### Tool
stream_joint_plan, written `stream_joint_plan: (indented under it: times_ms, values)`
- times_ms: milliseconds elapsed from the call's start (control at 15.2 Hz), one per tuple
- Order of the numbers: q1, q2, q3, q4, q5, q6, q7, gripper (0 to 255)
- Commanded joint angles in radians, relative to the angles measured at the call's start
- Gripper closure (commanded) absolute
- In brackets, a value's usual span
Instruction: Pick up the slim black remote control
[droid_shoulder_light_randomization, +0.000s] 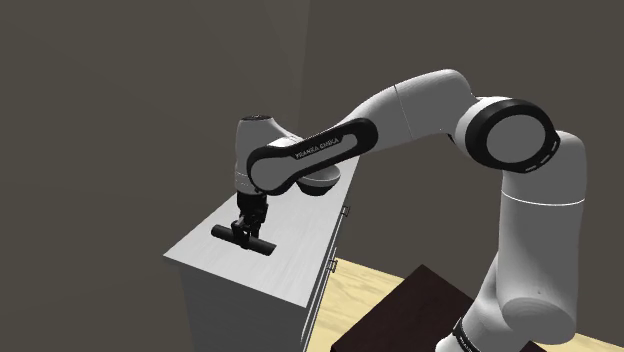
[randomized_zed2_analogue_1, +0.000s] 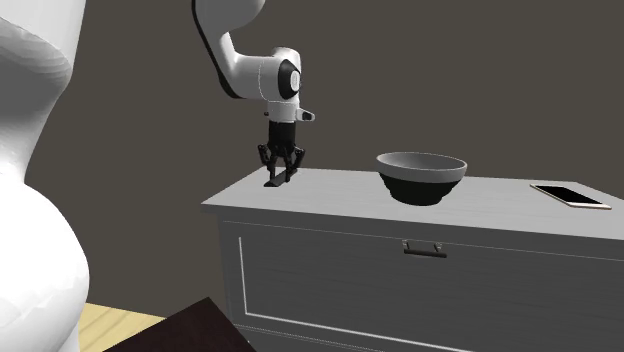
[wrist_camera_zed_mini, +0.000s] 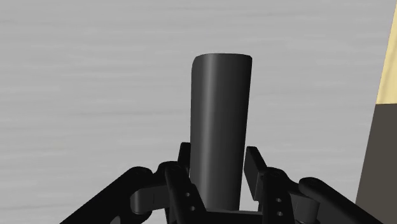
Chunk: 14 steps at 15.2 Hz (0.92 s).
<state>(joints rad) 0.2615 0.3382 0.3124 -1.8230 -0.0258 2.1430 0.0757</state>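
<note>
Pinching was achieved: the black remote (wrist_camera_zed_mini: 219, 102) was clasped by the tool (wrist_camera_zed_mini: 219, 158).
Lifting clear of the bench (droid_shoulder_light_randomization: 295, 250) was judged not yet done.

Black remote (wrist_camera_zed_mini: 219, 121), grey cabinet top (wrist_camera_zed_mini: 95, 83)

Pretty sure we're looking at a room in somebody's home here, living room or bedroom kind of thing. A grey panelled dresser (randomized_zed2_analogue_1: 330, 260) is standing against a plain dark wall (randomized_zed2_analogue_1: 450, 70), with a little metal pull handle (randomized_zed2_analogue_1: 423, 248) hanging on its front. A grey bowl (randomized_zed2_analogue_1: 421, 177) is sitting on top, a smartphone (randomized_zed2_analogue_1: 570, 196) is lying near the second exterior view's right end, and a slim black remote control (droid_shoulder_light_randomization: 243, 239) is showing up at the left end. Pale wood flooring (droid_shoulder_light_randomization: 370, 285) is running along beside the dresser.
</note>
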Motion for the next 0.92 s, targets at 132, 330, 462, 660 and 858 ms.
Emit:
stream_joint_plan:
  times_ms: [132,330,462,660,858]
  values:
    - [-0.002,-0.012,0.002,0.007,0.005,-0.02,-0.004,255]
    - [-0.004,-0.028,0.004,0.026,0.01,-0.055,-0.005,255]
    - [-0.005,-0.038,0.005,0.04,0.014,-0.079,-0.006,255]
    - [-0.006,-0.052,0.007,0.063,0.018,-0.115,-0.007,255]
    - [-0.007,-0.064,0.009,0.087,0.022,-0.151,-0.007,255]
